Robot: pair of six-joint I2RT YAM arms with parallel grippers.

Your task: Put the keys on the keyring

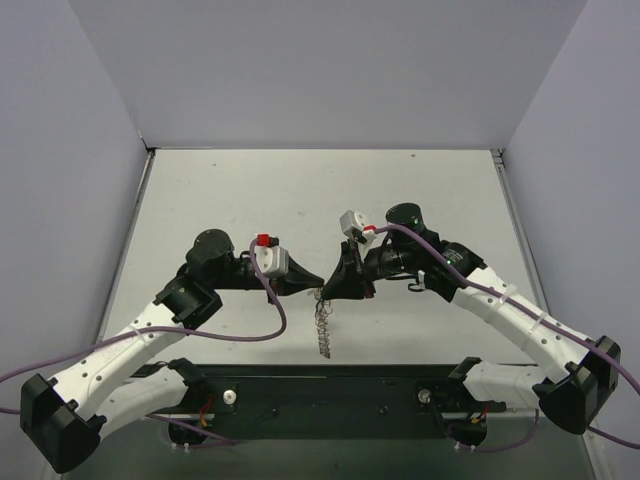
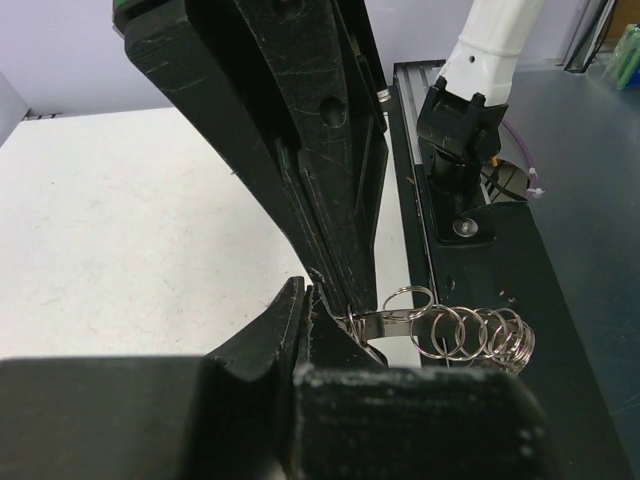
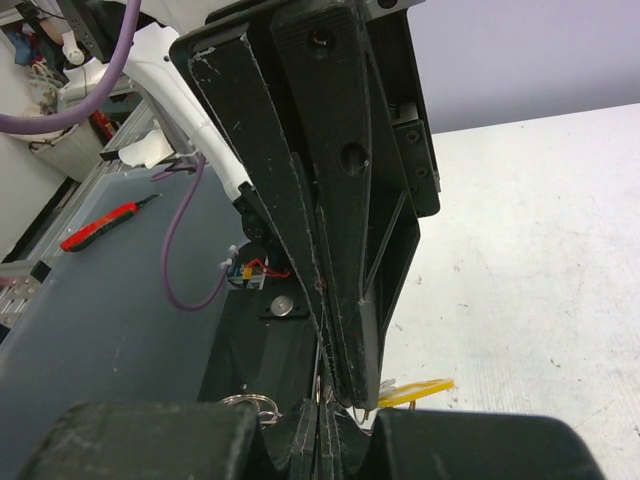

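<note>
left gripper (image 1: 312,288), right gripper (image 1: 332,290) tip-to-tip; keyring (image 1: 323,330) dangling

Bright, even light; foregrounds perhaps soft.

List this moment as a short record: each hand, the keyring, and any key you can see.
left hand: shut on one end of the keyring
right hand: shut, tips meeting the left hand's over the table
keyring: coiled loops trailing from the left hand's grip toward the table's near edge
yellow key: pokes out beside the right hand's tips; grip on it unclear
other keys: none in view
</note>
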